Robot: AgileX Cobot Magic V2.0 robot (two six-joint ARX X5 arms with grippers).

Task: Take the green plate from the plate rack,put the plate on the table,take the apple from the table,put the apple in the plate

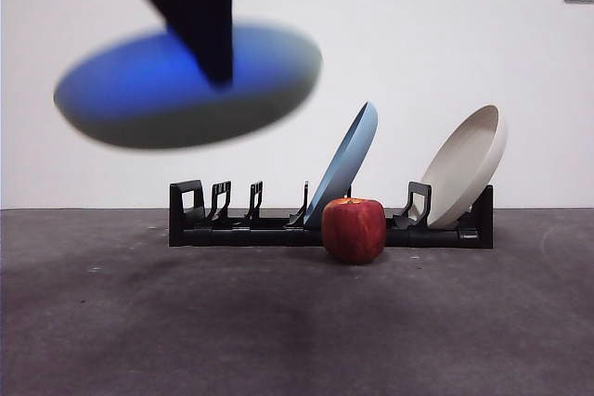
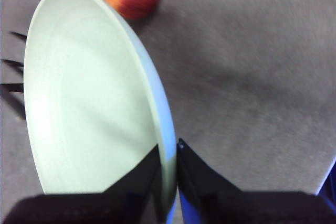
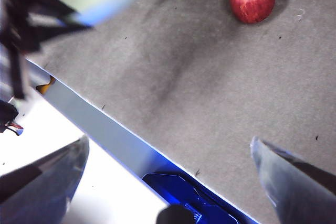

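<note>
The left gripper [image 2: 169, 156], jaws clamped on the rim of the green plate [image 2: 89, 98], holds it in the air above the table [image 1: 139, 322], at ten o'clock from the apple [image 1: 354, 230]. The apple rests on the table just in front of the plate rack [image 1: 241, 227], which carries a blue plate [image 1: 345, 162] and a beige plate [image 1: 464, 166]. The right gripper [image 3: 168, 166] hangs with jaws wide apart over the table edge.

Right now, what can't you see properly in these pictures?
- Front view: the round pale green plate is motion-blurred and looks blue; the left gripper crosses its middle.
- Front view: the red apple hides part of the long black plate rack.
- Left wrist view: the plate hides most of the rack.
- Right wrist view: the right gripper is cut off at the bottom edge.
</note>
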